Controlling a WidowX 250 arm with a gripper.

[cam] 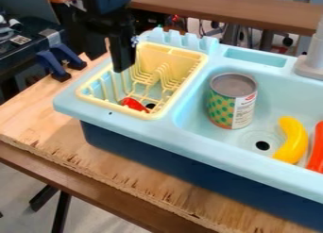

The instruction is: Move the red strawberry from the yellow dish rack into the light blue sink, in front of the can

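Observation:
The black gripper hangs at the upper left, over the rear left part of the yellow dish rack. Its fingers stand apart, with nothing seen between them. Low in the rack, near its front edge, lies a small red object. To the right, a can with a green and yellow dotted label stands upright in the light blue sink basin. Beside the drain is a curved yellow banana, and a red-orange object is partly cut off by the right edge.
The light blue sink unit rests on a wooden board. A grey faucet base rises at the basin's back right. Blue clamps sit at the left, and light blue pegs line the rear rim behind the rack.

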